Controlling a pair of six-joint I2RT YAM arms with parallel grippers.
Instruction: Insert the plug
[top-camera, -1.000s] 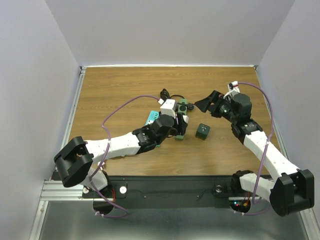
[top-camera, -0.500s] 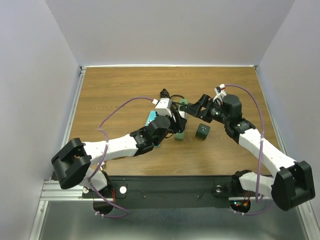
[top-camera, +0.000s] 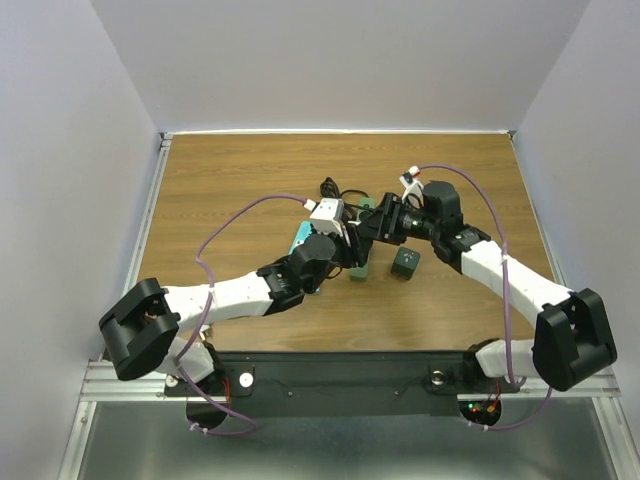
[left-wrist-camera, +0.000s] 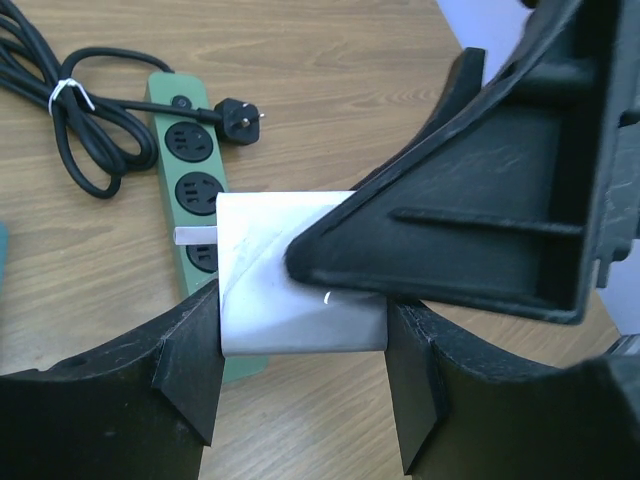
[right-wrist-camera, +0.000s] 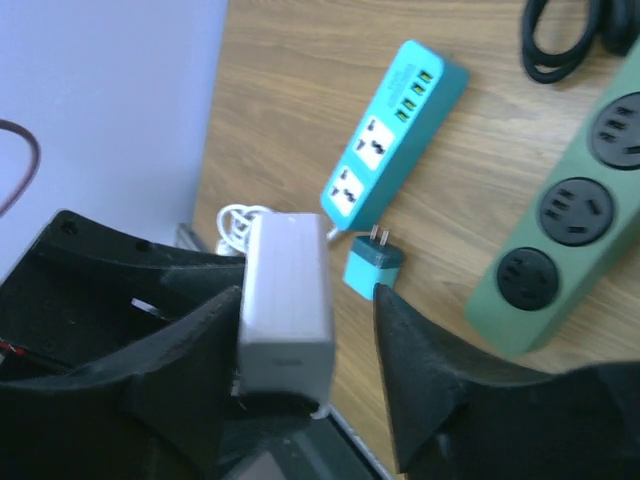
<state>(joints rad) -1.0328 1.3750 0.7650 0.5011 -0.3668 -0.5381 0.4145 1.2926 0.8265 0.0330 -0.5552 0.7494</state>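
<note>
Wood-grain table (top-camera: 230, 180), grey walls (top-camera: 330, 60); left tool (left-wrist-camera: 300, 350) clamps white plug (left-wrist-camera: 265, 250) at centre; right tool (right-wrist-camera: 305, 340) closing, right beside it.

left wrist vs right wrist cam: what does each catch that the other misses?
Left wrist only: the black plug lying by the strip, and the white tie on the black cord. Right wrist only: the teal power strip and a small teal plug beside it. Both: the white adapter clamped in the left gripper, the green power strip and the cord.
</note>
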